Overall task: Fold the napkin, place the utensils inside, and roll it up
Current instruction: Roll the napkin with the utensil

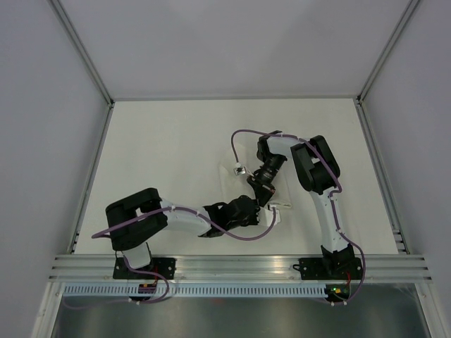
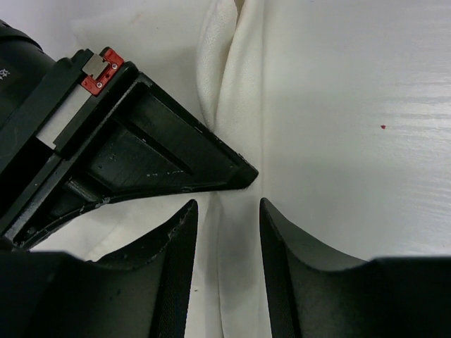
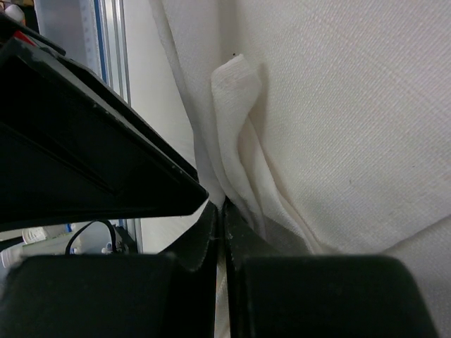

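The white napkin (image 3: 338, 105) lies bunched into soft upright folds where my two grippers meet. My right gripper (image 3: 220, 205) is shut on a thin fold of it, the cloth running up from between the pads. My left gripper (image 2: 227, 204) stands open, its fingers astride an upright napkin (image 2: 239, 91) fold without pinching it. In the left wrist view a black finger (image 2: 162, 141) of the right gripper reaches in from the upper left. From above, the left gripper (image 1: 252, 210) and right gripper (image 1: 259, 191) nearly touch at mid-table. The utensils are out of view.
White walls enclose the white table (image 1: 176, 141) on three sides. Aluminium rails (image 1: 239, 267) run along the near edge by the arm bases. A purple cable (image 1: 236, 144) loops above the grippers. A small wrist camera sits beside the right wrist.
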`<state>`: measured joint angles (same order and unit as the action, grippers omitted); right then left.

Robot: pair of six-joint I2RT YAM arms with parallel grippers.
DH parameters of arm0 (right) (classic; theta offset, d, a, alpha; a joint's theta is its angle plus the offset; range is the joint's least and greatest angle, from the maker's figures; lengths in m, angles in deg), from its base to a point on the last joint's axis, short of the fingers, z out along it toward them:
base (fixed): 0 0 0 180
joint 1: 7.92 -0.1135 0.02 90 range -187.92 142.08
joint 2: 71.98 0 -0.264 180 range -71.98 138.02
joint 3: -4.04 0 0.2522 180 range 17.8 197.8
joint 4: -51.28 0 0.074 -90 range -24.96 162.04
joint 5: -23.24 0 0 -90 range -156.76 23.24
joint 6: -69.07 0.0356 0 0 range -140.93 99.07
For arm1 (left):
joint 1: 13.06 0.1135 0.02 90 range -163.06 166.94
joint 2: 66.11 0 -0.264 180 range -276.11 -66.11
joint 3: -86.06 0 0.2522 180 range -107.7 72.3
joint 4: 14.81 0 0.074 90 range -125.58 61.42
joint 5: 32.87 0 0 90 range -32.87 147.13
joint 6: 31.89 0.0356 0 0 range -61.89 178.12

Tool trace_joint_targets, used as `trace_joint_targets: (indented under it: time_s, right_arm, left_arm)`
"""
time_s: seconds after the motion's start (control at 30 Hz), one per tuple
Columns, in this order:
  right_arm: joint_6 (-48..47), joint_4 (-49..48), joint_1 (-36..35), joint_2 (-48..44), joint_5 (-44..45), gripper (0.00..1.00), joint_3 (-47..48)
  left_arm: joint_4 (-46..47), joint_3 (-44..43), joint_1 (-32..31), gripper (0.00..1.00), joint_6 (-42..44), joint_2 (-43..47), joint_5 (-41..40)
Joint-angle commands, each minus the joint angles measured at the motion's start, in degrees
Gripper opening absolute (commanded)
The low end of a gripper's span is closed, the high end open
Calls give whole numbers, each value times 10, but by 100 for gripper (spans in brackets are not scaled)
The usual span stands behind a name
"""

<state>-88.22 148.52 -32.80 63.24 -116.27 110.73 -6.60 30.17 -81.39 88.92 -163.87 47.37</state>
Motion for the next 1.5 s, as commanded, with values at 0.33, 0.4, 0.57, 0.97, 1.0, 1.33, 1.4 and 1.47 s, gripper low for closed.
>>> trace_joint_targets:
  time_s: [0.33, 0.4, 0.57, 0.97, 1.0, 1.33, 1.4, 1.47]
  right_arm:
    - [-17, -20, 4, 20, 11, 6, 17]
    - [-18, -18, 3, 21, 12, 6, 17]
    - [-20, -15, 4, 23, 12, 6, 18]
    - [-28, -6, 4, 25, 11, 5, 21]
    - [-28, -6, 4, 24, 11, 6, 21]
    - [20, -45, 26, -48, -1, 45, 33]
    - [29, -49, 35, -59, -10, 49, 42]
    - [42, -51, 48, -75, -20, 53, 54]
  left_arm:
    - [32, -19, -2, 47, 43, -53, -3]
    - [28, -17, -1, 48, 43, -59, -4]
    - [14, -20, 16, 47, 39, -68, 6]
    - [-98, -52, 34, 2, 1, -81, 110]
    - [-119, -58, 35, 2, -4, -81, 120]
    - [-192, -100, 73, 2, -71, -78, 255]
    - [-200, -104, 84, 2, -78, -81, 278]
    - [-208, -111, 91, 2, -88, -83, 300]
